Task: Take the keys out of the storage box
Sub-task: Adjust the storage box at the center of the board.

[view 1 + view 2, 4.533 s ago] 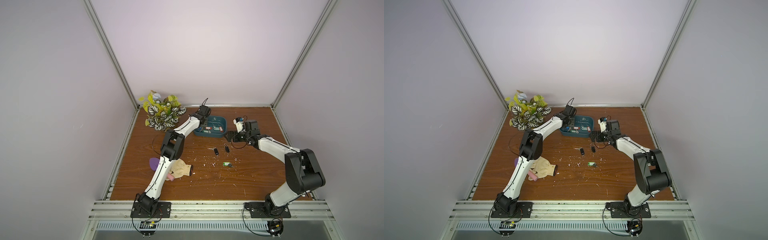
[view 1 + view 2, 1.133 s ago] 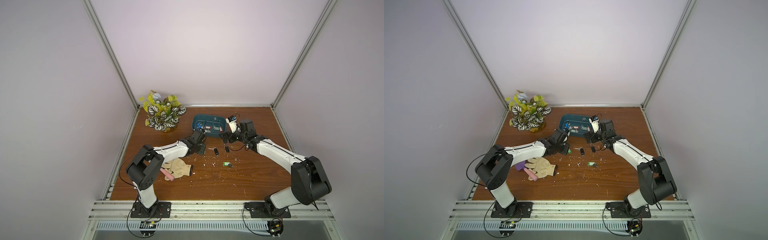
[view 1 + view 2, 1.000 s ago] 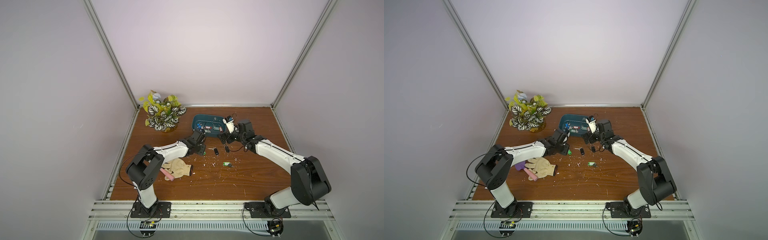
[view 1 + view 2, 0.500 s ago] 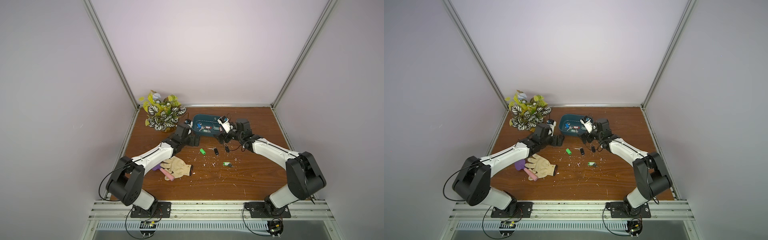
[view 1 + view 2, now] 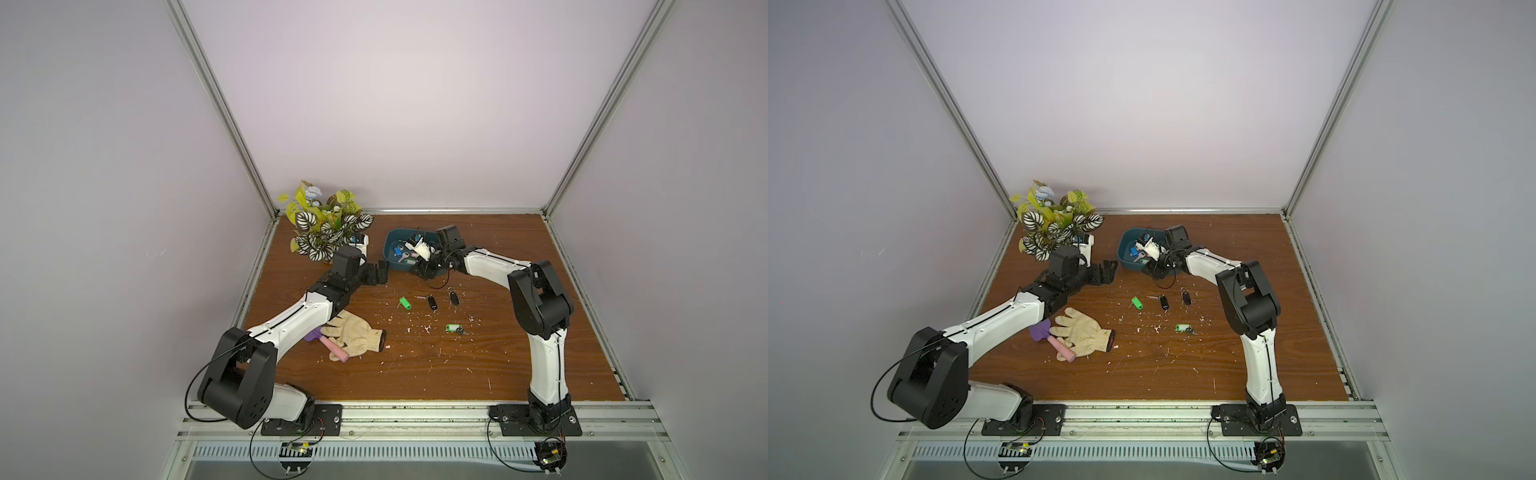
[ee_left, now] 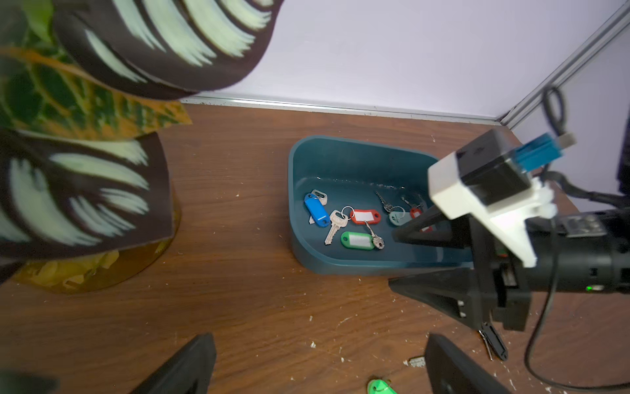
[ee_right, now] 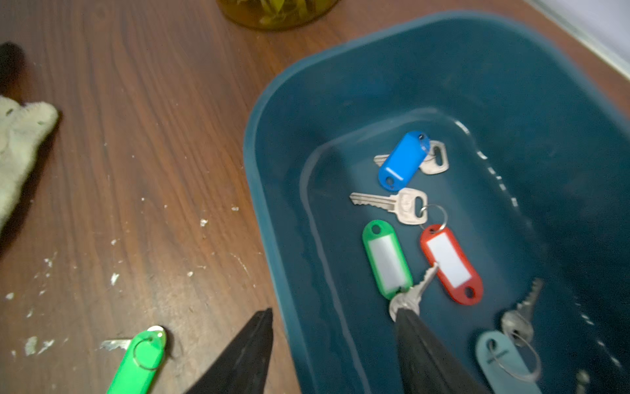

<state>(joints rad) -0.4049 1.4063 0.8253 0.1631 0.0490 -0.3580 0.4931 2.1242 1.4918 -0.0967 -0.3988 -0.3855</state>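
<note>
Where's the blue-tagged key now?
In the wrist views, the blue-tagged key lies in the storage box, at its left end nearest the plant, beside the red-tagged key.

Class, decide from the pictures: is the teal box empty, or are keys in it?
Not empty. Inside the box lie keys with blue, green, red and pale teal tags.

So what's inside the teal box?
In the storage box: keys with blue tag, red tag, green tag, pale teal tag. The right hand hides part of the green one's key and the corner behind.
</note>
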